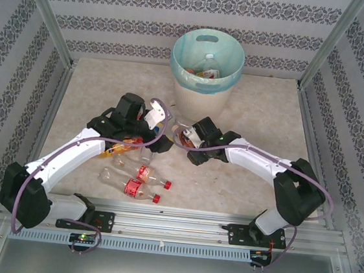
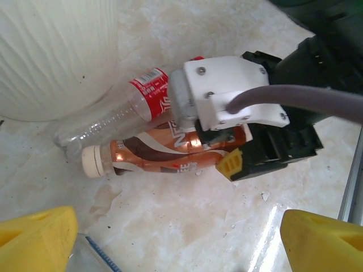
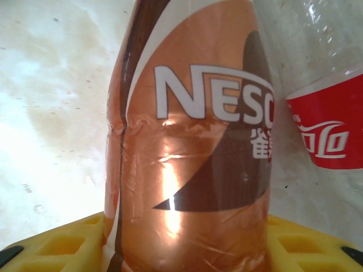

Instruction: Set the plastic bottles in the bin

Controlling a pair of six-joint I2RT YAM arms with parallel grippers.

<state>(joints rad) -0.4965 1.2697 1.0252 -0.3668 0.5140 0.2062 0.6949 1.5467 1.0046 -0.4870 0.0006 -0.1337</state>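
Between the yellow fingers [image 3: 51, 243] of my right gripper [image 3: 187, 243] lies a coffee bottle [image 3: 187, 141], its sides against both pads; whether I am squeezing it I cannot tell. My left gripper [image 2: 178, 243] hangs wide apart and empty. The coffee bottle has a crinkled copper-and-brown label and a white cap, and lies on its side touching a clear red-labelled bottle [image 2: 150, 93] just beside the bin [image 1: 202, 103]. More bottles [image 1: 141, 187] lie on the pale marbled table [image 1: 268, 119], which is enclosed by patterned walls [image 1: 180, 32].
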